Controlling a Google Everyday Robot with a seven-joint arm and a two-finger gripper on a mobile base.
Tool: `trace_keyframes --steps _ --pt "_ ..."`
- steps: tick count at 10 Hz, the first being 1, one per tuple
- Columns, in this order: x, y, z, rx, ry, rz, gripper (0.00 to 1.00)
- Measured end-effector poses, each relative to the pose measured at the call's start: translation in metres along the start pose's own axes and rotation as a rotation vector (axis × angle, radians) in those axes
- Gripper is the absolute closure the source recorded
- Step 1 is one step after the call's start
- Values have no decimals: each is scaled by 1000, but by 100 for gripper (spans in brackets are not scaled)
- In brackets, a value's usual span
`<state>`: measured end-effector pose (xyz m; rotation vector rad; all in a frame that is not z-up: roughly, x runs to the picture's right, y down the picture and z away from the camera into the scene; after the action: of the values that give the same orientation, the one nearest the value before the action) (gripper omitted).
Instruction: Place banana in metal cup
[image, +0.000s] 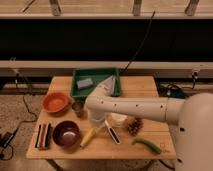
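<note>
Arm (137, 107) bent over table (137, 86), hand (100, 126) pointing down, closed on banana (88, 136) end

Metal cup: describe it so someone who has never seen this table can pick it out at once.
On the wooden table, look just in front of the green tray at its left corner, right of the orange bowl. The metal cup stands there, up-left of the gripper shut on the banana. It is the small dull grey cylinder, far smaller than that bowl.
</note>
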<state>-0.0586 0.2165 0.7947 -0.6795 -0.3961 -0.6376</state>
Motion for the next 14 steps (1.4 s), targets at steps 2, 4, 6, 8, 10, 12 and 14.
trace_keyframes --steps 2,4,6,8,10,12,14 --pt "-7 -6 -29 34 8 -21 100" --pt "-10 -18 -60 75 26 -34 100" --pt "-8 -32 -93 125 48 -51 100" --pt "-7 -32 -95 129 49 -49 100" --pt "-8 -33 -95 129 48 -52 100" --pt "-8 -33 -95 129 48 -51 100" --pt "-6 -32 -97 133 59 -47 100"
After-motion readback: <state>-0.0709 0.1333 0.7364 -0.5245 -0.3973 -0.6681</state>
